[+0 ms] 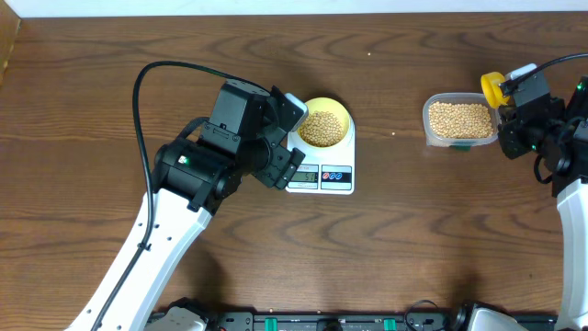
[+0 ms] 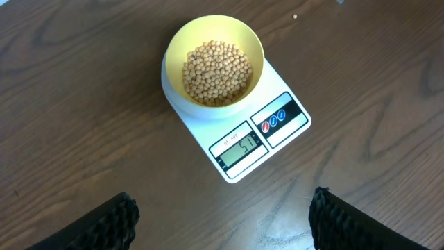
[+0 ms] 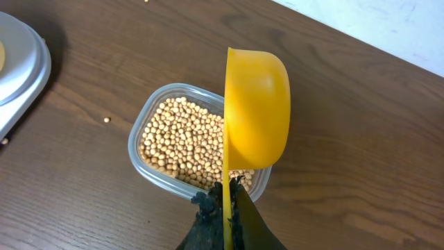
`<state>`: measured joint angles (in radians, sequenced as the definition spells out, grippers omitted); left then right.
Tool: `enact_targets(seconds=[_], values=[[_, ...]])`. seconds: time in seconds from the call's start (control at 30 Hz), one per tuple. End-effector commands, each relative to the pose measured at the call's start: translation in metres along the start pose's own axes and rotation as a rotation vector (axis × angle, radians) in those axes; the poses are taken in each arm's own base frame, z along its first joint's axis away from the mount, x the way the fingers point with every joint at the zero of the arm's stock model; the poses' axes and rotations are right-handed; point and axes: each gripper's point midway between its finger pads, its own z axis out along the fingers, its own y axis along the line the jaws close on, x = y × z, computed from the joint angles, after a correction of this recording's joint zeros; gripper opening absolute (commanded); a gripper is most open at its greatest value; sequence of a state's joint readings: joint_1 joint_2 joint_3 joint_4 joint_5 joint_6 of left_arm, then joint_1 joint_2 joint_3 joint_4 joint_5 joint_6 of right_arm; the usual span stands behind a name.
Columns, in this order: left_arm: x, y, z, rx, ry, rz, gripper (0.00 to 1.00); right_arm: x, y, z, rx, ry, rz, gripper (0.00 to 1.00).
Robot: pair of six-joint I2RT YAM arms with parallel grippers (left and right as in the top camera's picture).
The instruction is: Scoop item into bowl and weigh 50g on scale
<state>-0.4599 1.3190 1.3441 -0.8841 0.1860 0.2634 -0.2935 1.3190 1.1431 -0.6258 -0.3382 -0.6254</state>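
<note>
At the far left, the left gripper (image 2: pixel 222 203), spread wide with nothing between its fingers (image 2: pixel 104 226), hanging high above the level of the kitchen scale (image 2: pixel 208 132), not touching it. On the scale's platform, the pale yellow bowl (image 2: pixel 253 52), upright, loaded with a loose heap of soybeans (image 2: pixel 216 73) covering its floor. On the LCD display (image 2: pixel 239 151), apparently 51; small digits, so worth a second look. Judging from that: target reached or a shade passed, weighing nearly finished, checking and fine trimming as the step in hand. To do it well: add nothing more. Leave platform and bowl untouched long enough for a settled number. Read only then. For an exact 50, lift out a few beans at a time instead of tipping the bowl, far too coarse a move for so small a correction. Keep the left fingers well above the platform, as now: enough, with the lightest brush, to skew the reading. Further right, well apart from the scale, the clear plastic tub (image 3: pixel 139 139), well stocked with the same beans, and a stray bean (image 3: pixel 106 119) on the wooden table (image 3: pixel 347 173) beside it. Over one corner of the tub, the yellow measuring scoop (image 3: pixel 257 104), turned on edge, back of its cup toward the wrist camera, contents impossible to tell. Farthest right, the right gripper (image 3: pixel 226 198), closed tight on the scoop's handle; best held over the tub, away from the scale, against any late spill.
</note>
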Motion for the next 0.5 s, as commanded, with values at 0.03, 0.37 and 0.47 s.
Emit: enact_targets(seconds=[0.03, 0.37, 0.47], values=[[-0.002, 0.000, -0.002, 0.008, -0.008, 0.007, 0.81, -0.028, 0.016, -0.006, -0.104, -0.136, 0.047, 0.01], [-0.002, 0.000, -0.002, 0.008, -0.008, 0.007, 0.81, -0.100, 0.104, 0.021, -0.287, -0.290, -0.032, 0.01], [-0.002, 0.000, -0.002, 0.008, -0.008, 0.007, 0.81, -0.116, 0.133, 0.033, -0.332, -0.322, -0.073, 0.01]])
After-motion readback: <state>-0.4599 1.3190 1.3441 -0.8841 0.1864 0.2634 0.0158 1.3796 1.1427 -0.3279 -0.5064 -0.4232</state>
